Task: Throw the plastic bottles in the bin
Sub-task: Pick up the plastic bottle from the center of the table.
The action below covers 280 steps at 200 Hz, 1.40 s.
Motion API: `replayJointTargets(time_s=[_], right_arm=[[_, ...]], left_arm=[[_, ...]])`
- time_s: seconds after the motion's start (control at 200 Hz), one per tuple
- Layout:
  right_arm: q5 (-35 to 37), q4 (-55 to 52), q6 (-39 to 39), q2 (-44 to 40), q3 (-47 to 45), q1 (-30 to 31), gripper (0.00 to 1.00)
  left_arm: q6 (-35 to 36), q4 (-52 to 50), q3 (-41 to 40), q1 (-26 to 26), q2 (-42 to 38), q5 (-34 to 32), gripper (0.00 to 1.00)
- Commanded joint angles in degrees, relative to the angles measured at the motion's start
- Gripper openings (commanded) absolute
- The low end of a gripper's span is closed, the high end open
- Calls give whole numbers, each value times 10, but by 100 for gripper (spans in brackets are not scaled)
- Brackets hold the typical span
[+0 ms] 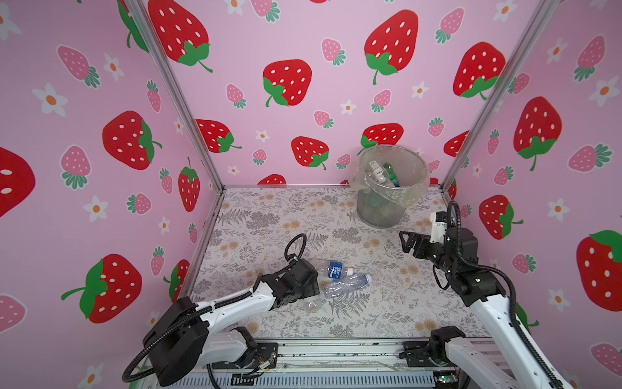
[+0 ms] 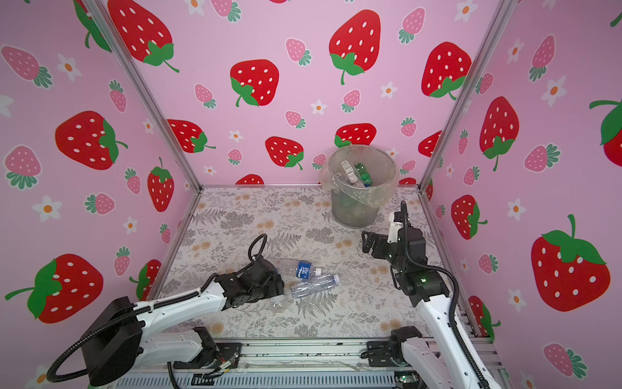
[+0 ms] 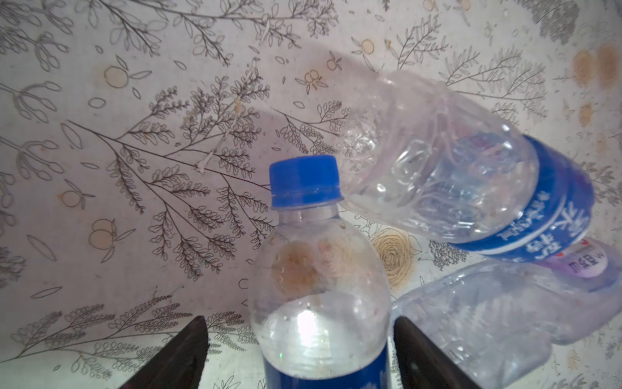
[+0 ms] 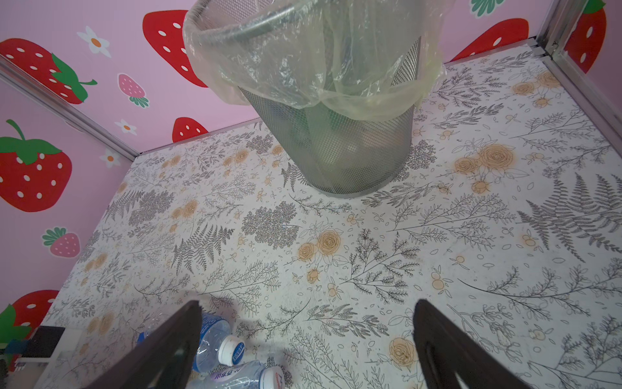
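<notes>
we're on: blue-capped bottle (image 3: pixel 319 269), toward the front edge of the table (image 1: pixel 255 208) | left gripper (image 3: pixel 301 323) straddling it, not clamped | right gripper (image 4: pixel 308 303) gaping, empty | we'd squeeze mid-body, softly | mesh bin (image 1: pixel 377 212) back-right corner

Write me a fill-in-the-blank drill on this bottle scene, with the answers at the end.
1. The bottle between the fingers of the left gripper has a ___ cap.
2. Outside the bin, ___ bottles lie on the table.
3. The tinted bottle inside the bin is ___.
4. The open right gripper holds ___.
Answers: blue; three; green; nothing.
</notes>
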Motion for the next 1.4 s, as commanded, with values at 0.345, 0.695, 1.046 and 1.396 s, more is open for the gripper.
replayJointTargets(time_s=[0.345,0.695,1.046,1.396], right_arm=[[1,-3,2,-12,-10,0,99],[6,-14,-3,-19,-6,1,99],[6,-15,-2,-25,-9,0,99],[13,-22,-7,-35,-19,1,99]], left_arm=[[-7,0,6,-5,31,-22,75],[1,-62,26,-6,13,-64,55],[16,-114,37,-5,-71,-108,54],[130,-145,133,5,-159,-164,54]])
